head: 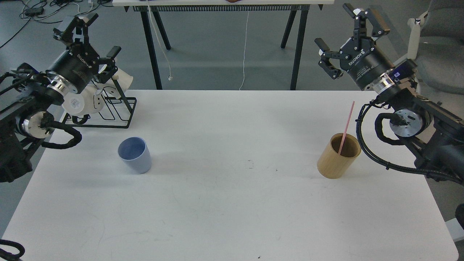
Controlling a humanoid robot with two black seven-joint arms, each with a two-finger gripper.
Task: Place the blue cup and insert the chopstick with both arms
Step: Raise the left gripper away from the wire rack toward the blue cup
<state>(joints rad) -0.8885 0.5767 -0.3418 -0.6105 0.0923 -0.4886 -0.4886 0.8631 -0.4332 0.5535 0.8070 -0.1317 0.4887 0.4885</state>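
The blue cup (135,154) stands upright on the left half of the white table (232,203), its mouth open toward me. The pink chopstick (347,125) leans in a tan wooden cylinder (338,156) on the right half, its tip sticking out above the rim. My left gripper (93,36) hovers open above the table's far-left corner, well behind the cup and holding nothing. My right gripper (348,27) is open too, raised beyond the far-right corner, above and behind the cylinder, with nothing between its fingers.
A black wire rack (108,108) holding white cups (121,80) sits at the far-left corner, just under my left gripper. Behind the table stand black legs of another table (154,47) and a hanging white cable (245,50). A chair (438,43) is at far right.
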